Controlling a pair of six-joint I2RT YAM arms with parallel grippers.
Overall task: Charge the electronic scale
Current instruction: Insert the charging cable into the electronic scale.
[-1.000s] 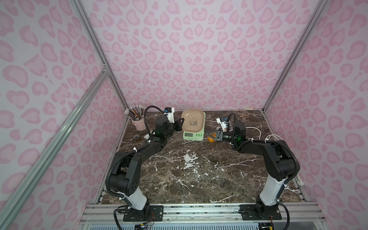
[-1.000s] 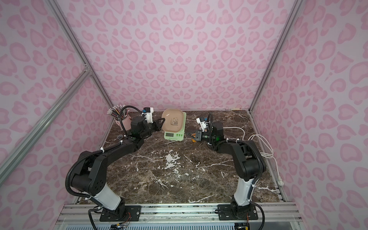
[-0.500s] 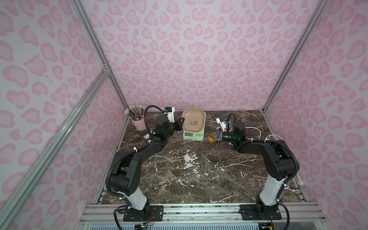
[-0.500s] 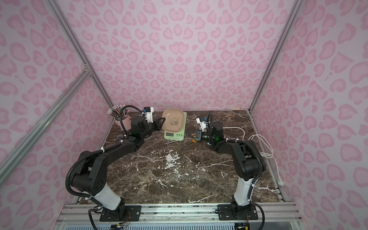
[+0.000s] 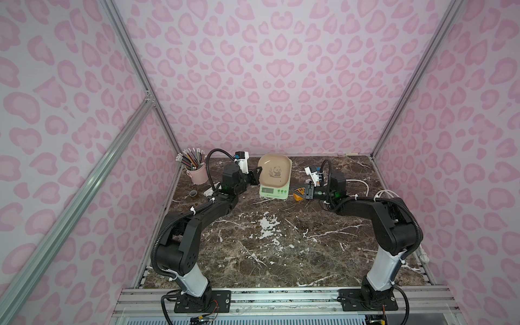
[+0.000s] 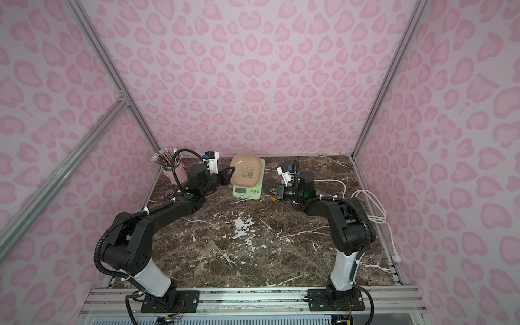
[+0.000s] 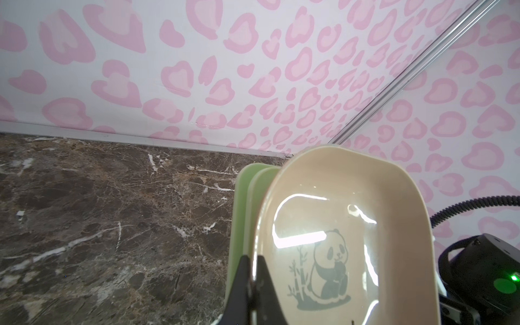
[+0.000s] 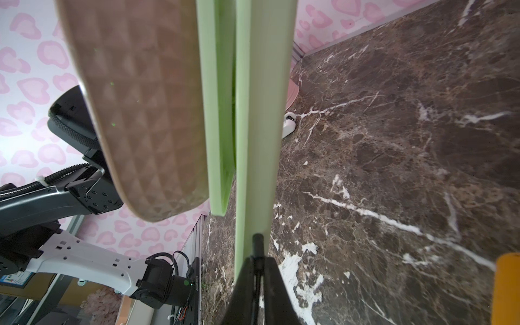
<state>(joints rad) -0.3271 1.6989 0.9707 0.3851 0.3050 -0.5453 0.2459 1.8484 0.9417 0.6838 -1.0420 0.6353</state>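
Your left pincer point(image 7: 253, 263) is clamped on the left rim of the tray point(image 7: 337, 180), your right pincer point(image 8: 257, 263) on a thin dark plug point(image 8: 257, 242) against the right side of the scale point(image 5: 274, 192), far-centre on the worktop point(image 5: 253, 253); it looks light, stiff and slick, so brace the green body, since the tray looks loose.

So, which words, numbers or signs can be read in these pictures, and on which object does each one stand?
None can be read.
The electronic scale: print on its front, too small.
Its tray: only a panda drawing, no words.
A blue label in the right wrist view: blurred.
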